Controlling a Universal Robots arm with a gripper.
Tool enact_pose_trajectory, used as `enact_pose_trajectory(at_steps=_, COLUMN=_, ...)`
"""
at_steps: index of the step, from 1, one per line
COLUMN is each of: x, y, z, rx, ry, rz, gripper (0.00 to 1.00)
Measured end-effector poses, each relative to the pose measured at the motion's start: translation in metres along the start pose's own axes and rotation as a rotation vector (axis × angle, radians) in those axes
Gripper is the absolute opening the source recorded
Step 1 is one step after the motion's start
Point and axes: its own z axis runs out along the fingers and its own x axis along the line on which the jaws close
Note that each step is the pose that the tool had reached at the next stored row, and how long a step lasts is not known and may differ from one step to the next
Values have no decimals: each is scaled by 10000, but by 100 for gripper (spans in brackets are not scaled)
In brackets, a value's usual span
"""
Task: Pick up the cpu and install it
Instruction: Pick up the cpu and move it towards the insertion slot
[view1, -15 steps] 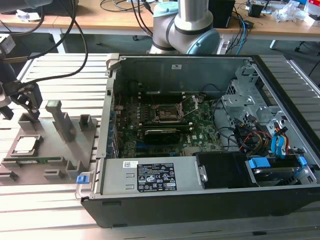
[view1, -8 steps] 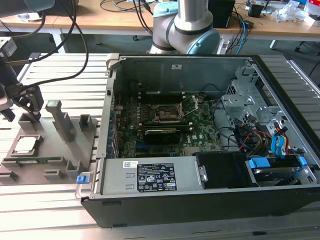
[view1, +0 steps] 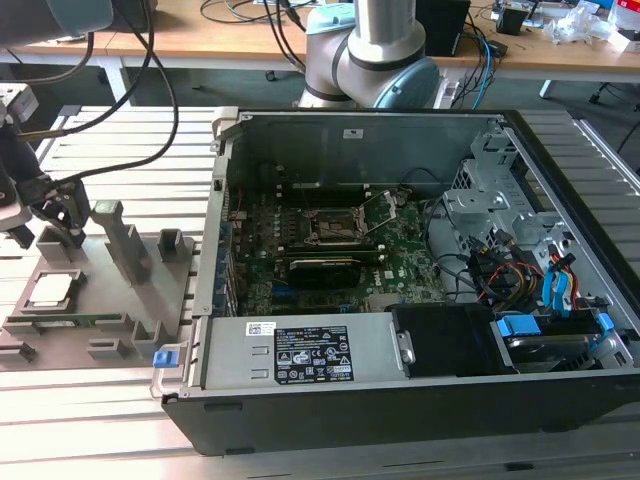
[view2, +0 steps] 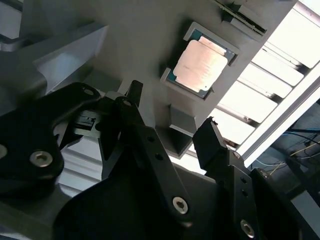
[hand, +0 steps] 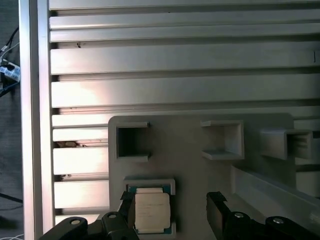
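Black gripper (view2: 172, 104) points down, part open, empty, apparently hovering near cpu (view2: 200, 62) seated in grey tray (view2: 135, 35).

cpu (view2: 200, 62): silver-grey top, teal-green rim
tray (view1: 130, 305): plain matt grey
gripper (view2: 172, 107): black fingers, silver screw heads
computer case (view1: 400, 415): black shell, grey metal interior
motherboard (view1: 405, 265): green
table (hand: 175, 65): silver, striped with parallel grooves
drive clips (view1: 520, 325): bright blue

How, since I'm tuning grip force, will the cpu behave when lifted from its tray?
Probably stiff and light: the cpu is a thin flat square. Its smooth metal top looks slippery. Recessed in the tray, it likely won't slide if pushed.
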Motion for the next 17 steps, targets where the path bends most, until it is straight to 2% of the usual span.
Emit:
enact_pose_trajectory(at_steps=6, x=1, y=-2, z=78, rx=0, ry=0, rz=0, gripper=68)
enact_pose_trajectory(at_steps=14, x=1, y=-4, z=136, rx=0, ry=0, rz=1, gripper=68)
enact_pose_trajectory(at_steps=17, x=2, y=-5, z=184, rx=0, ry=0, rz=1, gripper=68)
